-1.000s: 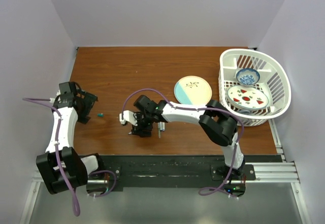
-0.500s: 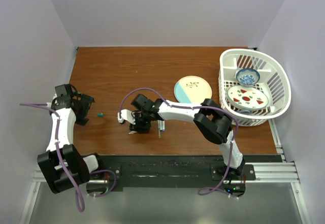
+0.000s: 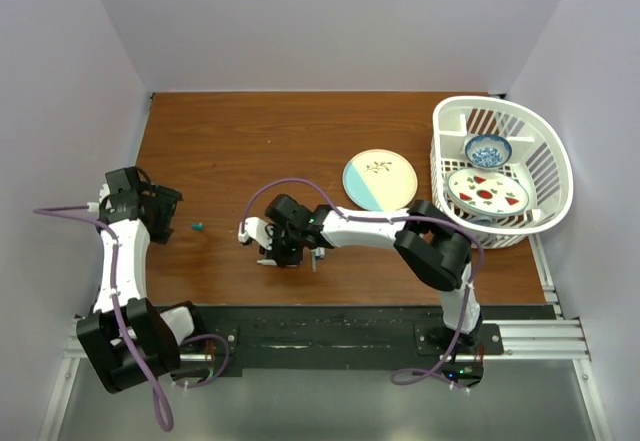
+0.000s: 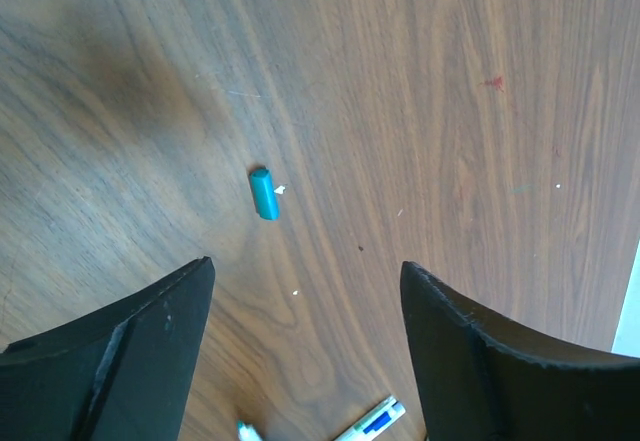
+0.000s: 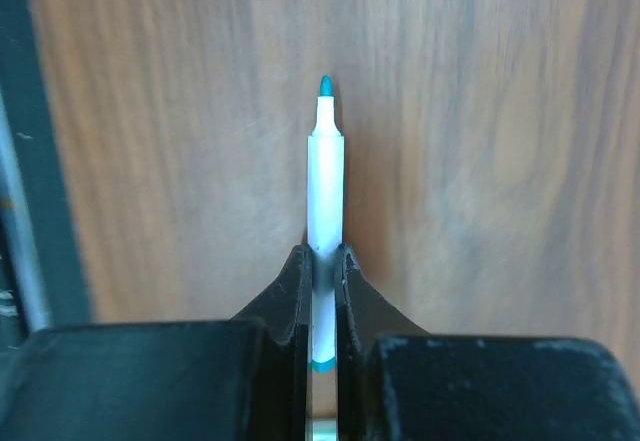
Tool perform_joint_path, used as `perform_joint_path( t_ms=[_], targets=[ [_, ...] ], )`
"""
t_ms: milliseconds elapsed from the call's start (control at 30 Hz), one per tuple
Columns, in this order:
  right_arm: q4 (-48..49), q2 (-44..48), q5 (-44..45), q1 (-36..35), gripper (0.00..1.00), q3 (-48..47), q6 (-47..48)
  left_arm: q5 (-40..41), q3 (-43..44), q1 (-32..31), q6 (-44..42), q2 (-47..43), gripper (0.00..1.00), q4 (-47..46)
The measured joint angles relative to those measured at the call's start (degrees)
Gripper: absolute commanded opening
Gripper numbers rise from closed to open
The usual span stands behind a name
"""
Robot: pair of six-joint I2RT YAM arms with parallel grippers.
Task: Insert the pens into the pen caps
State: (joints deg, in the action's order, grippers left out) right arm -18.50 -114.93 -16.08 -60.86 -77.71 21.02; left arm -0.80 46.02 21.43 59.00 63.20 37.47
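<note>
- A brown wooden worktop sits between pale walls, with a white basket of dishes at its right edge and a plate beside it.
- The right hand is clamped narrowly on a white pen. It grips around the middle of the pen's barrel, and the teal tip points forward over the wood.
- The left hand is spread wide and holds nothing. It hovers above the green cap, which lies on its side on the worktop, well apart from the held pen.
- A second pen with a blue mark lies at the lower edge of the left wrist view.
- The pen looks light, stiff and smooth, so it may twist or slip between the fingers. Gripping it mid-barrel probably helps steady the tip.
- The cap looks tiny and likely to roll. I would pinch it across its sides and leave the open end free.
- Compared with a second ago, the left hand sits slightly nearer the left edge. The cap has not moved, and the right hand has shifted only a little.
</note>
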Motion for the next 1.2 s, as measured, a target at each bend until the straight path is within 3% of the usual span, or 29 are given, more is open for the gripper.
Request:
perform_joint_path(
  t_ms=[200, 500, 767, 867, 1033, 1200],
  targets=[
    [5.05, 8.57, 3.21, -0.37, 0.0, 6.47, -11.39, 0.07, -0.66, -0.98, 1.62, 0.96, 0.72, -0.59],
    [12.22, 22.38, 8.09, -0.33, 0.0, 15.02, -21.7, 1.16, -0.66, -5.44, 5.16, 9.84, 0.58, -0.31],
    [14.56, 31.01, 13.25, -0.33, 0.0, 22.1, -24.26, 3.76, 0.42, -11.78, 5.49, 12.59, 0.6, 0.9],
    [16.37, 34.03, 16.72, -0.2, 0.0, 24.68, -25.59, 0.11, -0.98, -15.74, -0.07, 8.28, 0.64, -6.45],
    [18.34, 35.85, 21.03, 0.96, 0.0, 25.62, -28.44, -15.17, -10.73, -22.86, -7.32, -4.79, 0.67, -28.13],
    [20.31, 36.35, 23.61, 1.55, 0.0, 25.59, -31.36, -24.65, -13.79, -32.37, -9.88, -5.27, 0.71, -43.28]
  ],
)
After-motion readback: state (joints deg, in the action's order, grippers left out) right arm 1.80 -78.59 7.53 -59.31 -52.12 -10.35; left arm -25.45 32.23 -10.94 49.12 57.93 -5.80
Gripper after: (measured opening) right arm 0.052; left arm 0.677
